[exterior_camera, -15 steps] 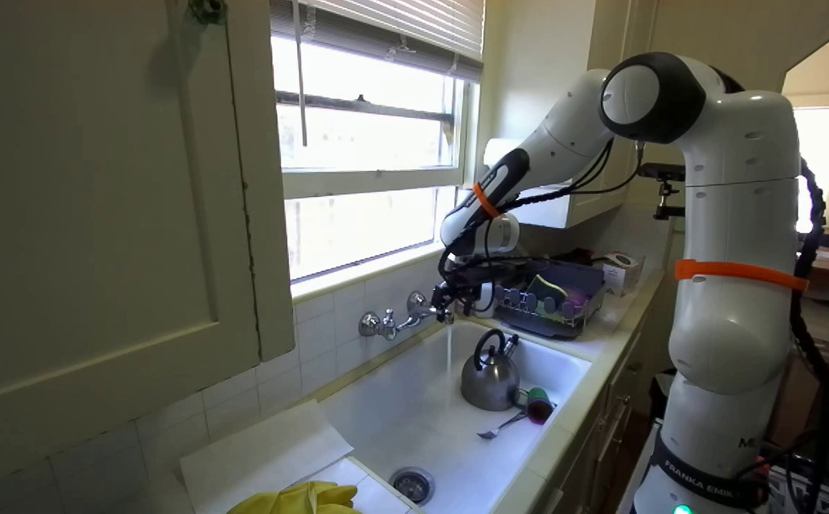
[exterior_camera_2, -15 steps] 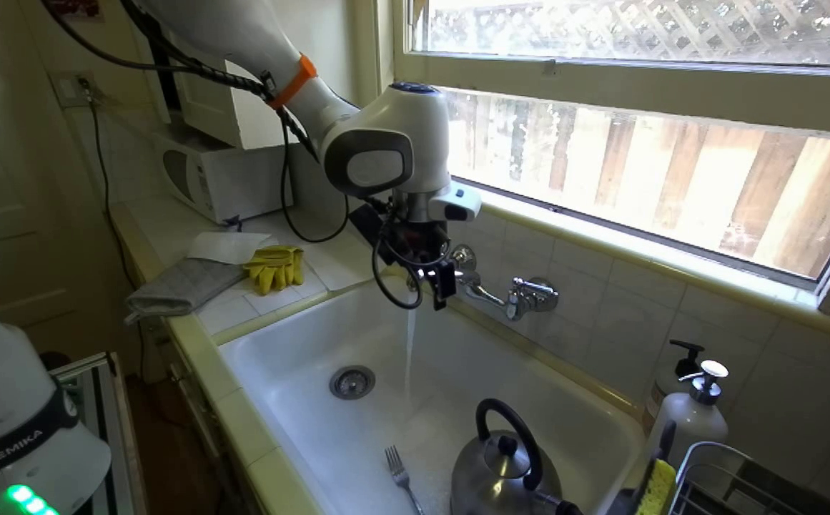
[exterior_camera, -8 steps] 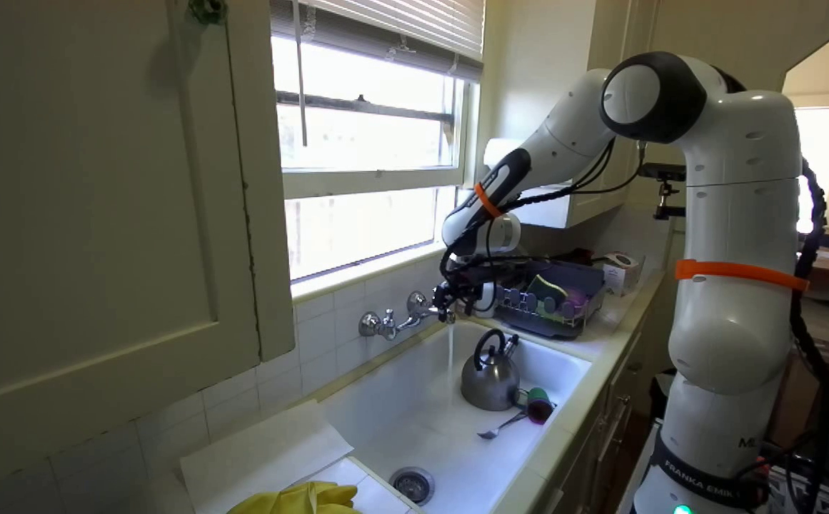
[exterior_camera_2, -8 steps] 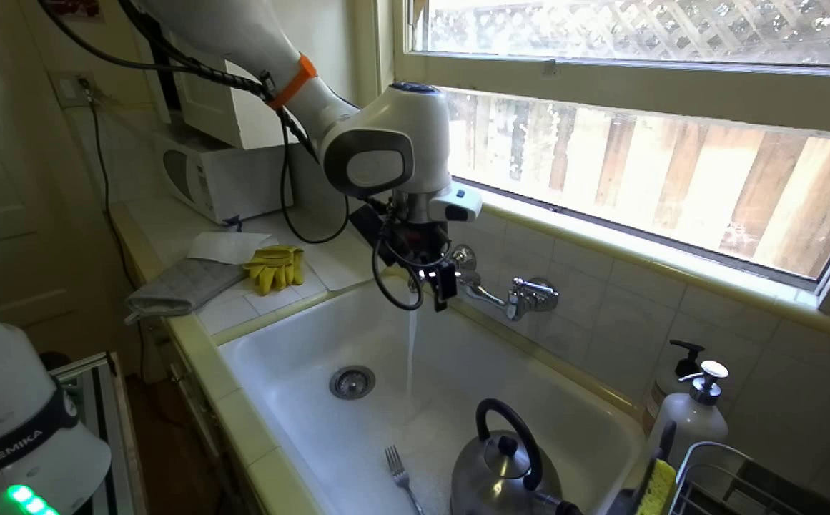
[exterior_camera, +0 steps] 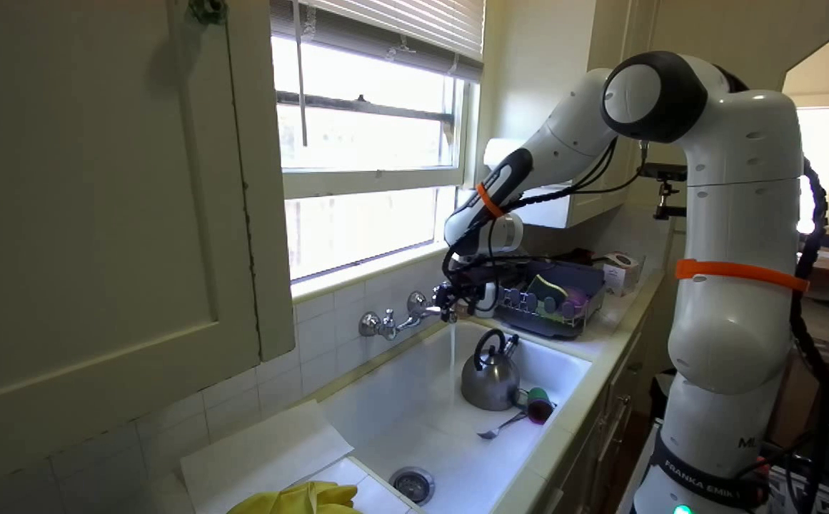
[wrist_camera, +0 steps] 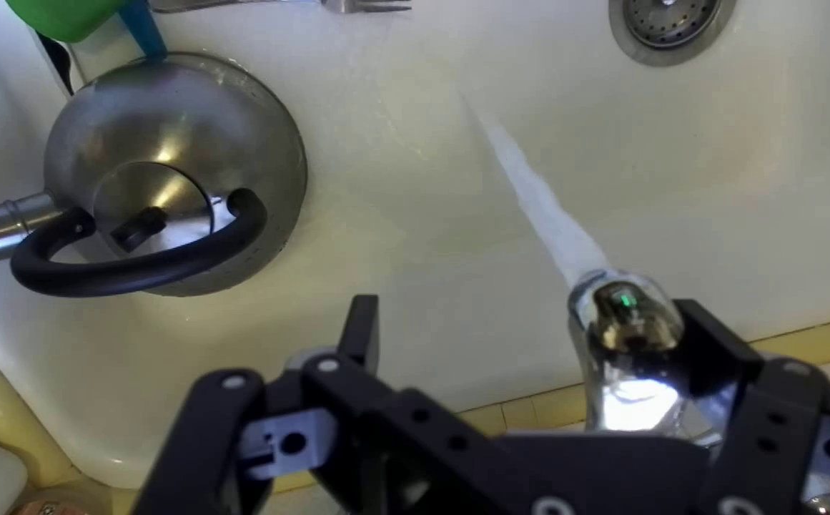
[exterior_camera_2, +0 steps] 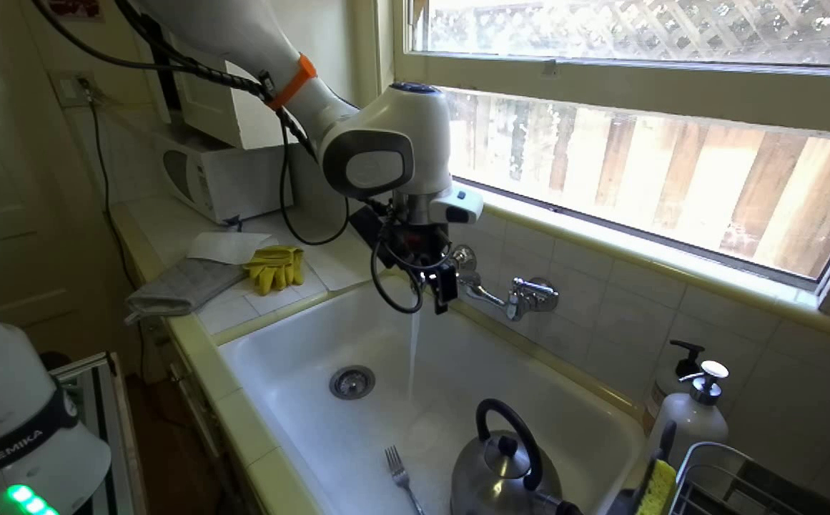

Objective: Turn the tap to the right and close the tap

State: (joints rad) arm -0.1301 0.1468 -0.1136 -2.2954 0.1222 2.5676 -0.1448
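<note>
The chrome tap [exterior_camera: 388, 325] is mounted on the tiled wall above the sink; it also shows in an exterior view [exterior_camera_2: 527, 297]. Water runs from its spout [wrist_camera: 633, 322] into the sink. My gripper [wrist_camera: 537, 336] is open around the spout end. In the wrist view the spout lies against or very near the right finger, with a wide gap to the left finger. In both exterior views the gripper [exterior_camera: 450, 300] [exterior_camera_2: 437, 282] points down at the spout and hides part of it. One knob handle is partly hidden behind the gripper.
A steel kettle [wrist_camera: 186, 143] with a dark handle stands in the white sink [exterior_camera_2: 529, 372], with a fork [exterior_camera_2: 398, 468] and a green cup [exterior_camera: 539, 400]. Soap bottles [exterior_camera_2: 690, 422] and a dish rack [exterior_camera: 550, 314] stand beside the sink. Yellow gloves [exterior_camera_2: 274, 268] lie on the counter.
The gripper has moved slightly to the right in both exterior views. The water stream has shifted slightly the same way, so the spout has swung a little with it. The water keeps running.
</note>
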